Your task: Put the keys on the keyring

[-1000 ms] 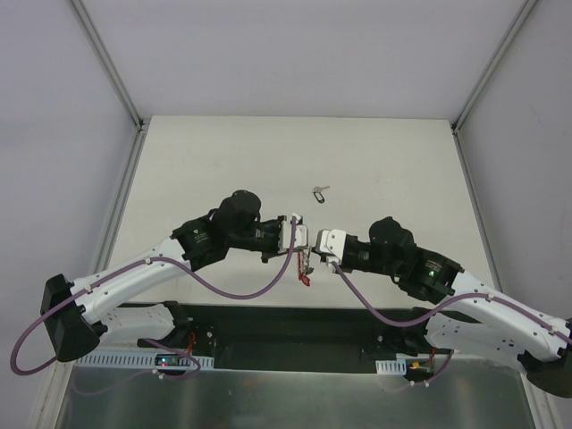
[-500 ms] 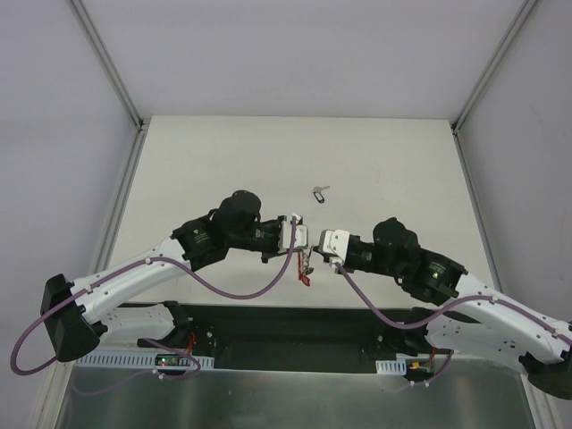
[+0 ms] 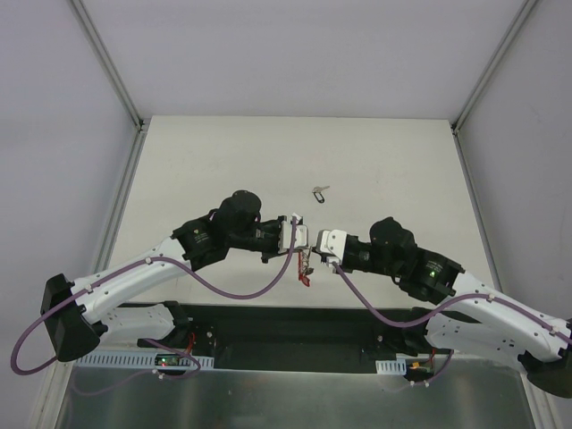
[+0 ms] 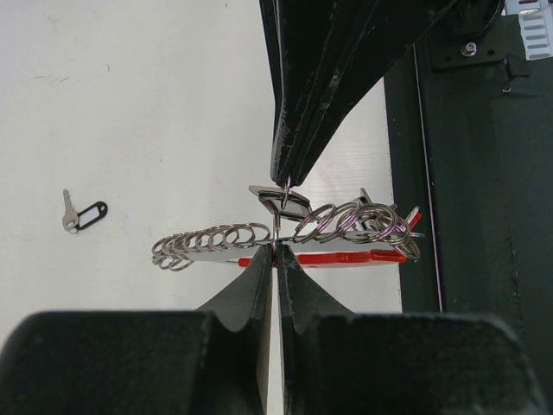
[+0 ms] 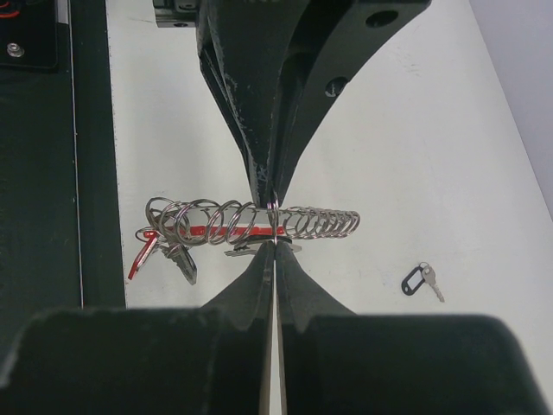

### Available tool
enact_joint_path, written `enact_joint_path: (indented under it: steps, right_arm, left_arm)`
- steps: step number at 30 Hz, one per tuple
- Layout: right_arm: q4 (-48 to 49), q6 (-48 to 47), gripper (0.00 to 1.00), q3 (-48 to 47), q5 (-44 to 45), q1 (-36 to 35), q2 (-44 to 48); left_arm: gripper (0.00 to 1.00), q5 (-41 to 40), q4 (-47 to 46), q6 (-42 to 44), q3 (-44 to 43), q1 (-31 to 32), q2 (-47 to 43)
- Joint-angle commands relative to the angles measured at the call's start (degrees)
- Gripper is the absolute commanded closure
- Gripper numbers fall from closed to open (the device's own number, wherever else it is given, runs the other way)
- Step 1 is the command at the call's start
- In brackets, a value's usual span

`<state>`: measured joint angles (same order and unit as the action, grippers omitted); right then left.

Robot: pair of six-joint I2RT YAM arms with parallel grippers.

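The keyring (image 4: 346,257), a red bar strung with many grey metal rings, hangs between the two grippers above the table's near edge. My left gripper (image 4: 276,251) is shut on it from one side, pinching a thin ring seen edge-on. My right gripper (image 5: 274,245) meets it tip to tip from the other side, shut on that same ring. Keys and a red tag (image 5: 141,256) dangle from one end of the keyring (image 5: 216,231). One loose key with a black tag (image 3: 320,190) lies on the table beyond.
The black base plate (image 3: 295,326) runs along the near edge under the arms. The white table (image 3: 223,161) is walled by metal rails at left (image 3: 125,192) and right (image 3: 474,192). Purple cables loop below both forearms.
The right arm's wrist and elbow shifted slightly right and came back. Both grippers stay shut, tip to tip at the keyring. The loose key has not moved.
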<state>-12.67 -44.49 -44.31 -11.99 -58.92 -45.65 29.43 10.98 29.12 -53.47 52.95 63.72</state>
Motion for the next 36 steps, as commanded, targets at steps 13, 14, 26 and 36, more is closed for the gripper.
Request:
enact_joint_path:
  steps: [13, 14, 26, 36]
  right_arm:
    - [0.7, -0.9, 0.99, -1.3, -1.3, -0.3, -0.2]
    - [0.7, -0.9, 0.99, -1.4, -1.4, -0.3, -0.3]
    - [0.9, -0.7, 0.99, -1.1, -0.4, -0.4, 0.6]
    - [0.0, -0.7, 0.99, -1.5, -0.2, -0.4, 1.4]
  left_arm:
    - [1.0, 2.2, -2.9, -0.8, -0.6, 0.8, 0.2]
    - [1.0, 2.2, -2.8, -0.9, -0.7, 0.8, 0.3]
    - [1.0, 1.5, -2.8, -0.7, -0.4, 1.0, 0.2]
    - [1.0, -0.4, -2.6, -0.2, -0.1, 1.0, -0.2]
